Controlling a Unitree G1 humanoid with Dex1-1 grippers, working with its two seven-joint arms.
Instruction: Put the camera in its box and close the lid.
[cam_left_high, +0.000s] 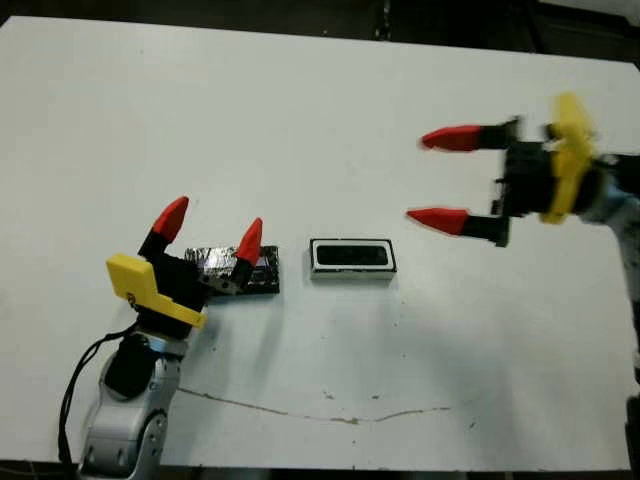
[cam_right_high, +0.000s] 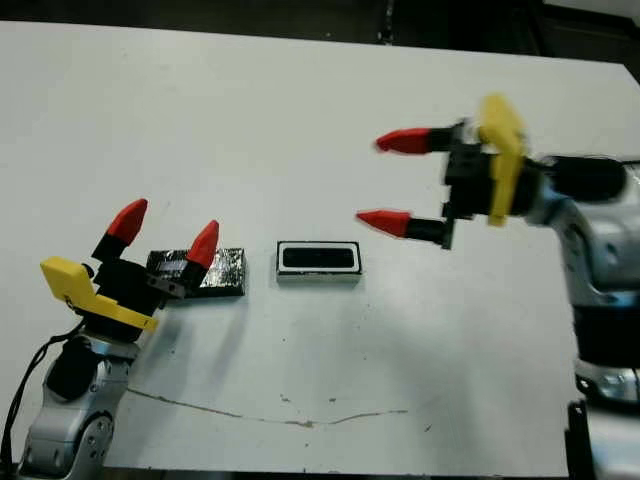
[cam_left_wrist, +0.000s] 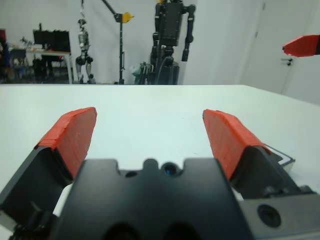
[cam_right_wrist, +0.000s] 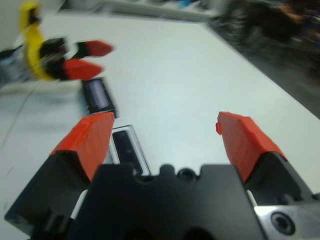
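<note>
You see the small black camera (cam_left_high: 352, 256) lying inside its white-lined oblong box (cam_left_high: 352, 270) mid-tabletop, the glossy black lid (cam_right_high: 218, 271) beside it under your spread, empty left gripper (cam_left_high: 210, 228), your right gripper (cam_left_high: 428, 178) wide apart above.

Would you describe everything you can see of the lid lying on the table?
The lid is a flat black rectangle with a shiny, crinkled, reflective top that looks plastic-wrapped. It lies flat on the white table, long side running left to right, just left of the box, with a narrow gap of table between them. The left gripper is over its left end with fingers spread, hiding part of it; no finger touches it. The lid is not on the box.
</note>
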